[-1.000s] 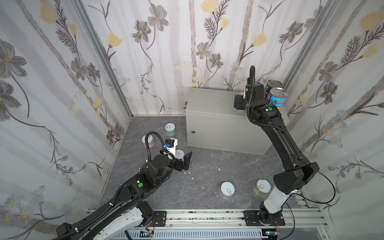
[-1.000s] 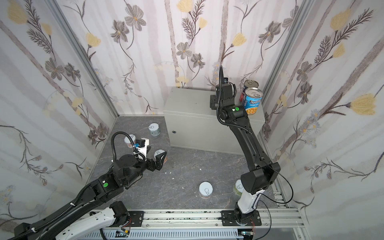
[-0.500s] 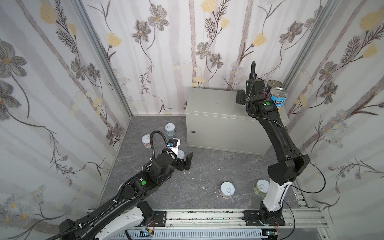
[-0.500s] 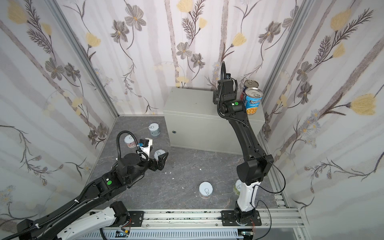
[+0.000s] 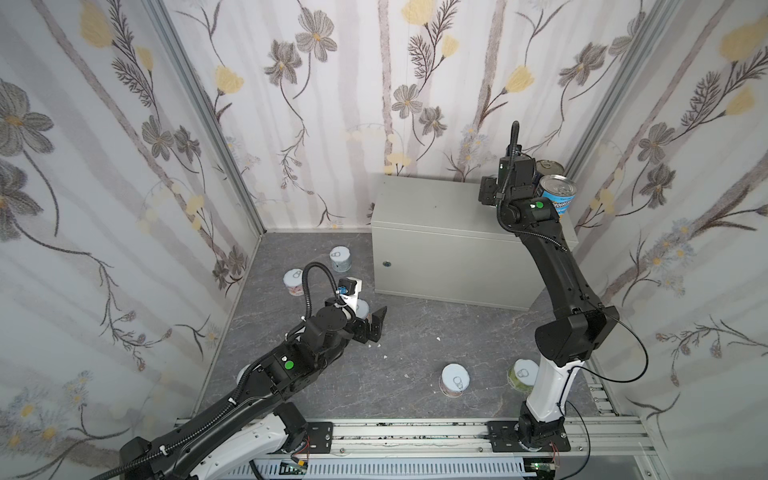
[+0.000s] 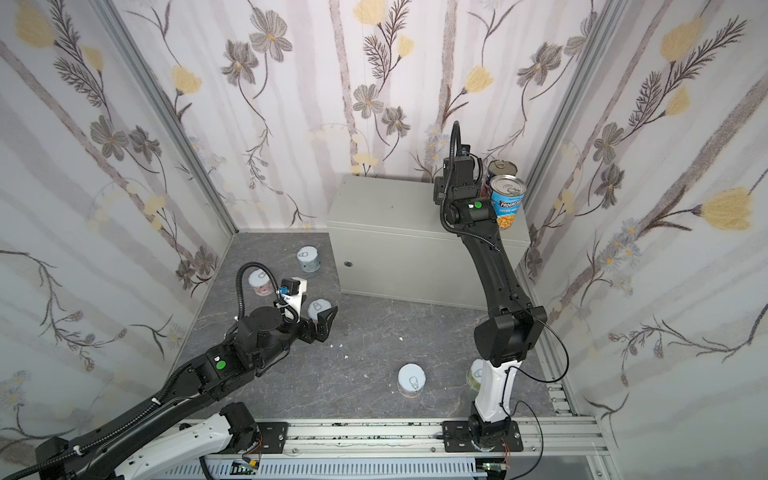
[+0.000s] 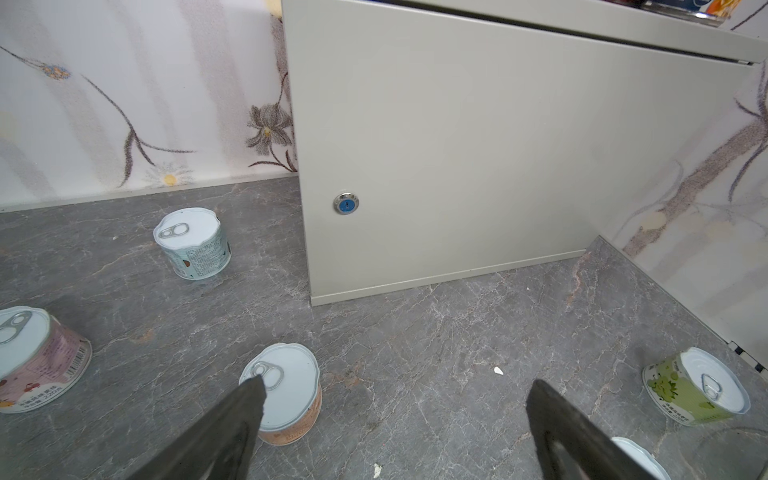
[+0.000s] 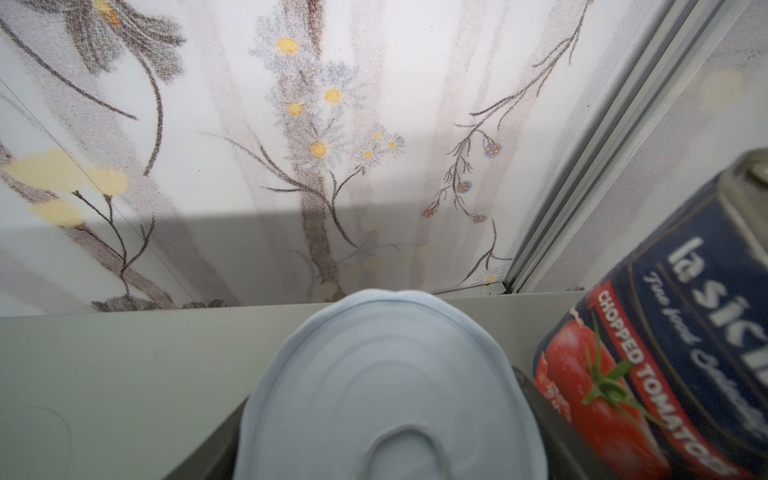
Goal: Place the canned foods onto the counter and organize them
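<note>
At the back right corner of the counter (image 8: 124,361), the right claw (image 8: 386,436) is clamped on a short can (image 8: 386,374), just beside the tomato can (image 8: 665,353); whether it rests yet is unclear. Best to lower it straight, settle it flat, clear of that neighbour, then let go. Left claw (image 7: 399,384) gapes wide, empty, near an orange-labelled can (image 7: 291,390) on the floor (image 7: 457,353)

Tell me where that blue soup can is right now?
In both top views the blue soup can stands upright on the grey counter, at its right end, just in front of the tomato can.
</note>
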`<state>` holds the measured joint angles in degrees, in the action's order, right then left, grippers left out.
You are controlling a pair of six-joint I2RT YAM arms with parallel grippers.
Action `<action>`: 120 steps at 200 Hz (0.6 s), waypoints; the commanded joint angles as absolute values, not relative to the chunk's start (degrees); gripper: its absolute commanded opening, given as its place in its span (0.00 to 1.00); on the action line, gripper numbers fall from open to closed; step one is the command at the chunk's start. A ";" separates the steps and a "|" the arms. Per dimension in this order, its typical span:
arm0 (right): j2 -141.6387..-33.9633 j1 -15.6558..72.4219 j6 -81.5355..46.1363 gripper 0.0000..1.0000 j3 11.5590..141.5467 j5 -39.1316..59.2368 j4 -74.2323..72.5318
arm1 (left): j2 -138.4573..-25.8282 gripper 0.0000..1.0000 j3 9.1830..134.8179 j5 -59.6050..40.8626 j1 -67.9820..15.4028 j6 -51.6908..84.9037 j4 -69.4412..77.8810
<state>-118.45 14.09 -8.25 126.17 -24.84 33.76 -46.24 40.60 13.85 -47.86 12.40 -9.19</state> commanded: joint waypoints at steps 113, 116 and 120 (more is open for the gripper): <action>-117.69 13.18 -6.86 0.81 126.30 -26.82 35.77 | -46.31 1.00 40.16 13.33 -47.65 12.83 -6.86; -117.69 13.20 -6.86 0.82 126.30 -26.58 35.61 | -46.38 1.00 40.21 13.29 -47.67 12.85 -6.86; -117.62 13.23 -6.86 0.83 126.30 -26.35 35.66 | -46.39 1.00 40.21 13.27 -47.71 12.84 -6.86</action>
<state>-118.17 13.37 -7.60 126.17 -26.04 34.57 -46.44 40.27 13.28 -47.75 12.43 -8.84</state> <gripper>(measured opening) 0.805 0.997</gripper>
